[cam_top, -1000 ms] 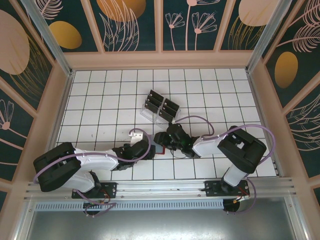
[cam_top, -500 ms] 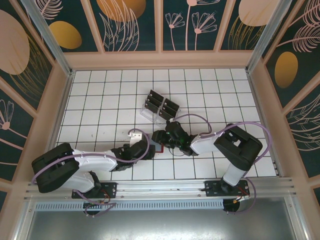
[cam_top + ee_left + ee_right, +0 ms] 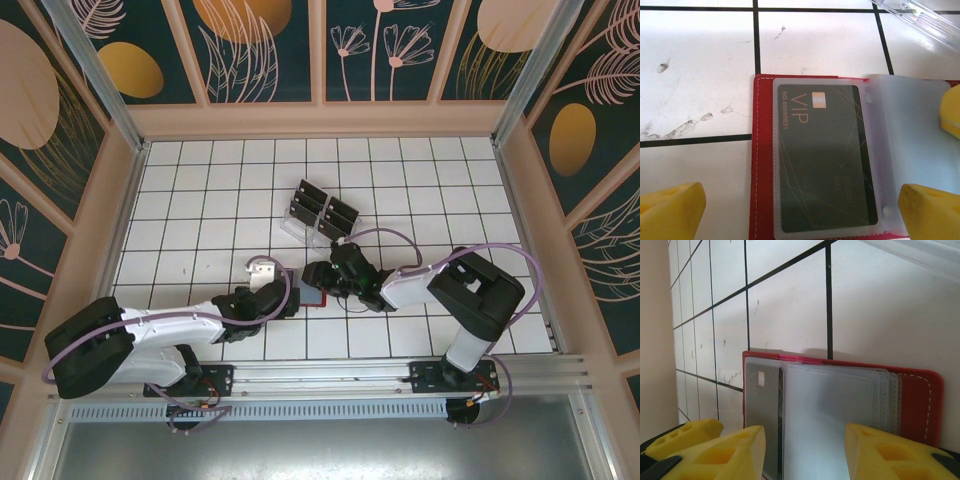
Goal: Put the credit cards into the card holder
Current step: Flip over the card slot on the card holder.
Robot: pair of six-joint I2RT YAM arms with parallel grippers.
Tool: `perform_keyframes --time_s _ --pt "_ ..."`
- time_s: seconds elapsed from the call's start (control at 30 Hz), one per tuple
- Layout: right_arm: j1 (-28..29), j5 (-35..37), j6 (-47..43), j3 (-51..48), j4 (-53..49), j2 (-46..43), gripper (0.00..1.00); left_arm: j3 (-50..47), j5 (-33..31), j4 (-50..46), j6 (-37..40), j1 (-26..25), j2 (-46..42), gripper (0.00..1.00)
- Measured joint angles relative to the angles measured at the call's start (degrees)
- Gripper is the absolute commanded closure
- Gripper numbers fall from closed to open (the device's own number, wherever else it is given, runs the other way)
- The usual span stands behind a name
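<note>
White desk (image 3: 200, 190) with a black grid, two things on it.
An open red wallet (image 3: 762, 150) lies flat near the front middle. Behind it, apart, a clear rack (image 3: 320, 216) holding dark cards (image 3: 343, 212) sits at an angle.

The card holder (image 3: 762, 165) is red, the credit card (image 3: 825, 160) dark, perhaps grey-green, gold-lettered; the table (image 3: 700, 65) white, black-gridded.

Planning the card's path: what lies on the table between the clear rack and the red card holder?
Bare white tile with a black grid line; the left wrist view shows it between the clear rack and the card holder.
</note>
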Motion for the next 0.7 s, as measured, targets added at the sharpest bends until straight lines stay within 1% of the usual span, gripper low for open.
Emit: perform_keyframes --time_s 0.23,0.43,0.57,0.7 --pt "0.2 -0.1 0.0 0.0 0.0 0.0 0.54 1.6 0.1 0.2 2.0 0.1 1.4 0.02" --pt "0.2 -0.1 0.2 0.0 0.0 0.0 0.54 2.3 0.5 1.4 3.4 0.1 4.9 0.01" --pt "0.2 -0.1 0.2 -0.2 0.1 0.0 0.54 2.3 0.1 1.4 3.3 0.1 7.5 0.01" --pt "0.2 0.0 0.2 -0.3 0.4 0.0 0.54 2.3 -1.5 0.7 1.2 0.0 8.4 0.01"
